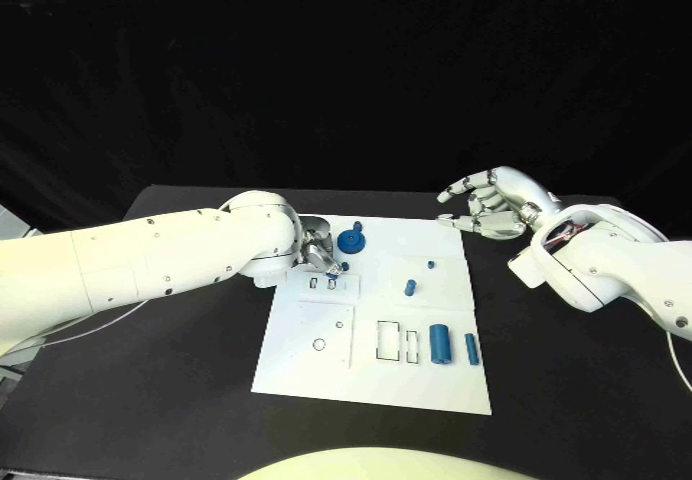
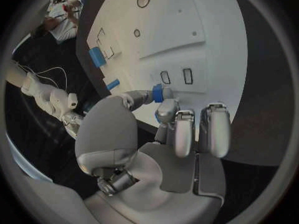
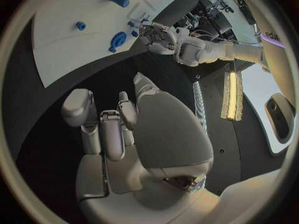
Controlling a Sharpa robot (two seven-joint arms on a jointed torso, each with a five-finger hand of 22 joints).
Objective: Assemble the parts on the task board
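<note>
Two white arms reach over the black table [image 1: 159, 390], where the task board [image 1: 433, 385] lies at centre. At about ten o'clock on the board, the left hand [image 1: 320, 250] pinches a small blue part [image 2: 158, 93] between thumb and fingertips, just above two small rectangular slots [image 1: 323, 284]. Off the board's two o'clock corner hovers the right hand [image 1: 490, 203], fingers loosely curled and apart, holding nothing. Other blue parts [image 1: 440, 344] lie near four o'clock, well apart from both hands.

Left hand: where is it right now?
Head view: the left hand is over the board's far-left part, pinching a small blue part just beyond the two small slots, beside the round blue piece.
</note>
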